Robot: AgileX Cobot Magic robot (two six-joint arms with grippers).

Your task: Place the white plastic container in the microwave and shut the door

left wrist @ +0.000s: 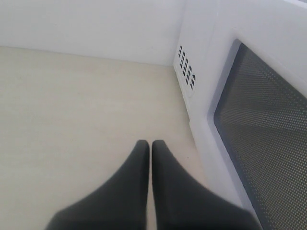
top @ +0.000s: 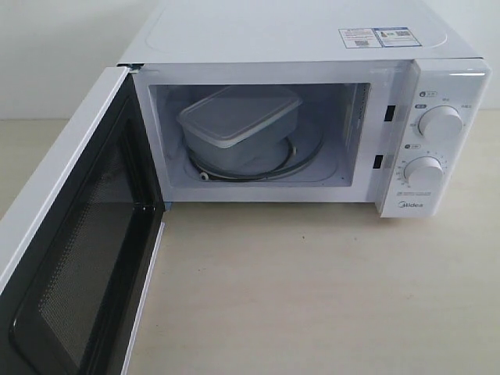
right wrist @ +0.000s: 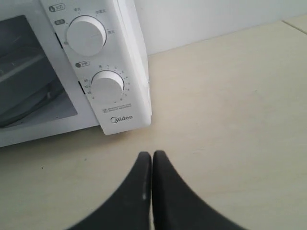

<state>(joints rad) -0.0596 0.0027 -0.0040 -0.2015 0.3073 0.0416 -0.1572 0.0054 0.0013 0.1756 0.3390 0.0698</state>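
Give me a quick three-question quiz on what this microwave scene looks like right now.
1. True or false: the white box is inside the microwave.
2. The door is: A) shut, B) wide open, C) taken off.
3. Fill in: the front panel has ___ round dials.

Key: 1 true; 2 B; 3 two.

Container point(top: 238, 119) inside microwave point(top: 258, 31), seemingly on turntable point(top: 303, 160); door point(top: 82, 242) left.
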